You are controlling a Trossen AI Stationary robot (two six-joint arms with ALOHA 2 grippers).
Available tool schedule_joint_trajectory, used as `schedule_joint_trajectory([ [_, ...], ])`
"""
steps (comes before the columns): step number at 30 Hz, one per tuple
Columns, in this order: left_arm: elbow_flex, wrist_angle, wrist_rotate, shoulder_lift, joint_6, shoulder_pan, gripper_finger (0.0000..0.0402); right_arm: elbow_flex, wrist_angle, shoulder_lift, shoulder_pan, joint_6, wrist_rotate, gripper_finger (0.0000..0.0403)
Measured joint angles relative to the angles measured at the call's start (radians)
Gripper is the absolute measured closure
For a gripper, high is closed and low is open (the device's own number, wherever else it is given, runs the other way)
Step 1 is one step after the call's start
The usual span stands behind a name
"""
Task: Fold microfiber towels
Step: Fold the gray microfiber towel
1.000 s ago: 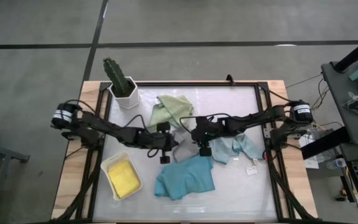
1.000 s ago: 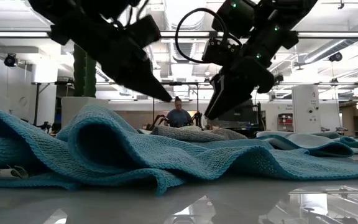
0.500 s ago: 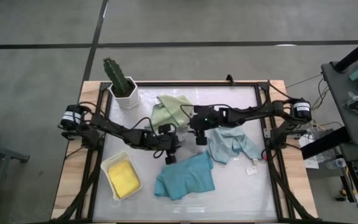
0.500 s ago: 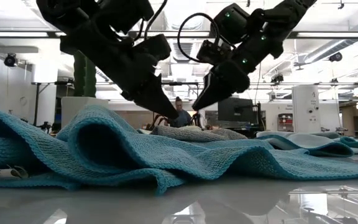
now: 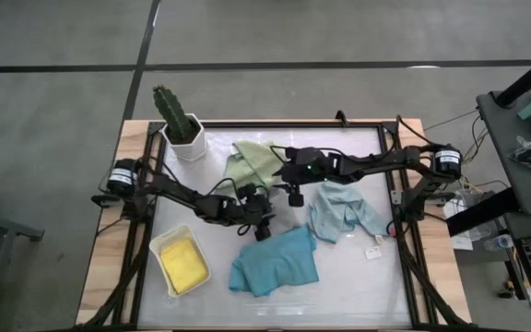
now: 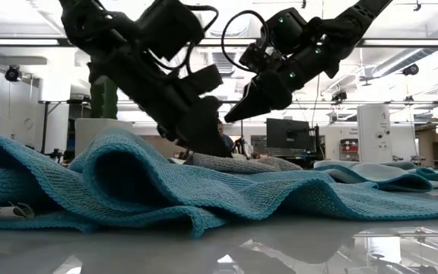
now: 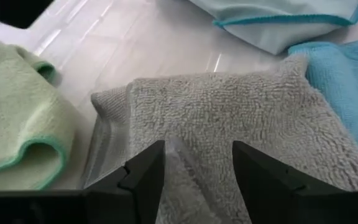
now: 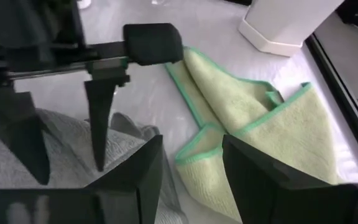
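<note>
Here your left tool (image 7: 194, 165) sits spread apart, fingertips down on the grey towel (image 7: 241, 118) mid-desk, gripping nothing. Your right tool (image 8: 188, 165) hovers parted above the sage green towel (image 8: 247, 112), empty.

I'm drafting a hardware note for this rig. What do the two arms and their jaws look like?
Both arms are black, slim and jointed, with loose black cables looping along them and a white-banded cylinder at each base. The left gripper and the right gripper each end in two matte black, tapering, wedge-shaped jaws. Small green lights glow on the right arm's wrist.
</note>
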Motion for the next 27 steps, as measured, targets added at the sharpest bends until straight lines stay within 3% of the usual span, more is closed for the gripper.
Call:
schedule_joint_trajectory([
  [10, 0.135, -0.139, 0.001, 0.098, -0.001, 0.021, 0.0228, -0.015, -0.005, 0.0, -0.026, -0.011, 0.001, 0.0257],
  [27, 0.141, -0.248, -0.007, 0.096, -0.03, 0.053, 0.0228, -0.024, -0.013, 0.0, -0.037, -0.013, 0.002, 0.0264],
])
